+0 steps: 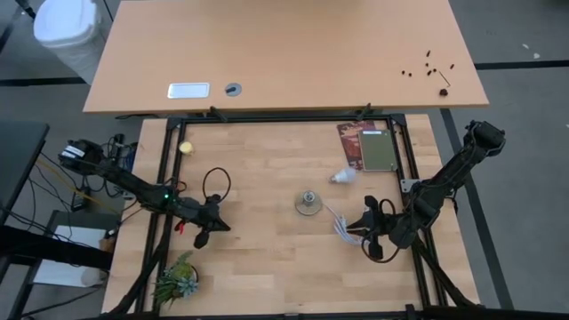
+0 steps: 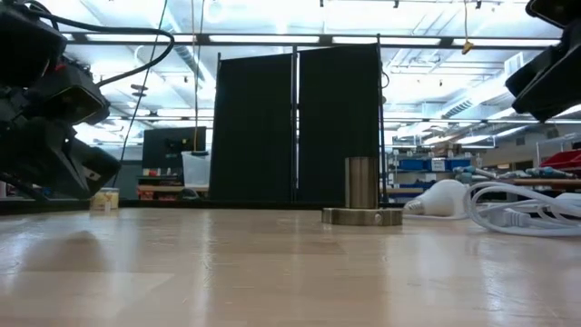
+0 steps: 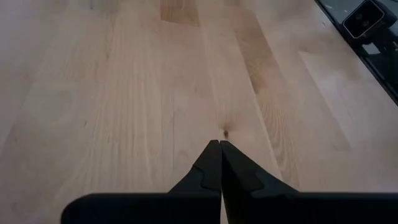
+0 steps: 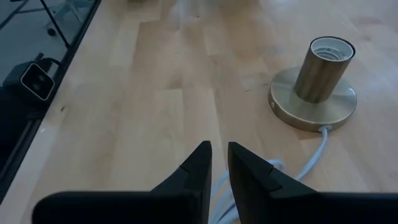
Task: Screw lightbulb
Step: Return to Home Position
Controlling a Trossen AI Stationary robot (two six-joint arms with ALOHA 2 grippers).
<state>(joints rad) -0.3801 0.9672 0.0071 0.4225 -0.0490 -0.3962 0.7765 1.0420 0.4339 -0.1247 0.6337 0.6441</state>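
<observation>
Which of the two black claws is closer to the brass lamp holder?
The right gripper, just above the white cord beside the brass socket; the left gripper is farther off, over the wooden table.

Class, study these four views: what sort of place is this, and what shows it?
Probably a robotics lab inside a large workshop hall: the left arm and right arm stand at a wooden table, with black partition screens, ceiling strip lights and storage shelving behind it.
</observation>
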